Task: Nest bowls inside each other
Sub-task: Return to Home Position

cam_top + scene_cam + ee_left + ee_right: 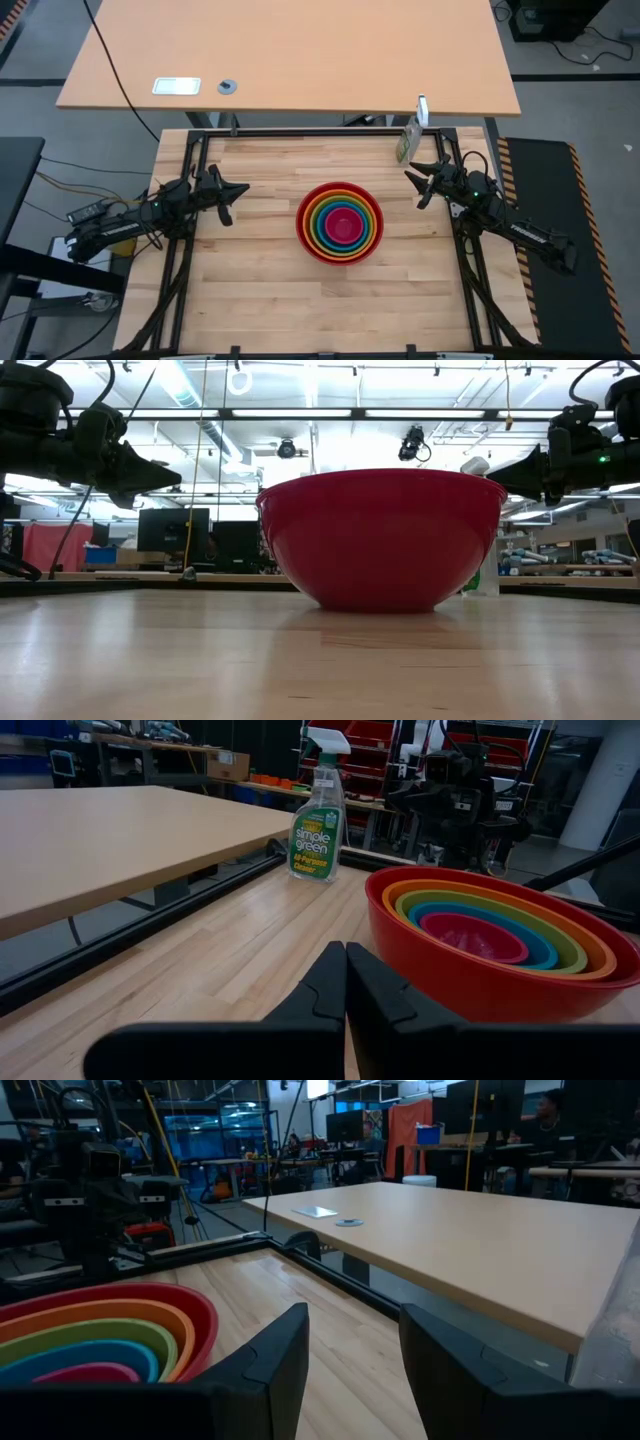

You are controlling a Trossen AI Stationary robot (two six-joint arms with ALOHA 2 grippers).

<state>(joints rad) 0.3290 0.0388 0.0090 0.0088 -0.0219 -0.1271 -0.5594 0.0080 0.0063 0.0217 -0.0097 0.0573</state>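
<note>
The bowls (340, 222) stand as one nested stack at the middle of the table: red outermost, then orange, lime green, blue, and pink-magenta at the centre. The red bowl (382, 538) rests on its base on the wood. The stack also shows in the left wrist view as nested bowls (500, 935) and in the right wrist view as bowl rims (100, 1340). My left gripper (236, 193) is shut and held level at the table's left side, clear of the stack. At the right side my right gripper (415, 180) is open and empty, also held level.
A green spray bottle (408, 140) stands at the table's far right corner, close to my right gripper. Black frame rails (320, 132) run along the table's edges. A second, lighter table (290, 55) lies beyond the far edge.
</note>
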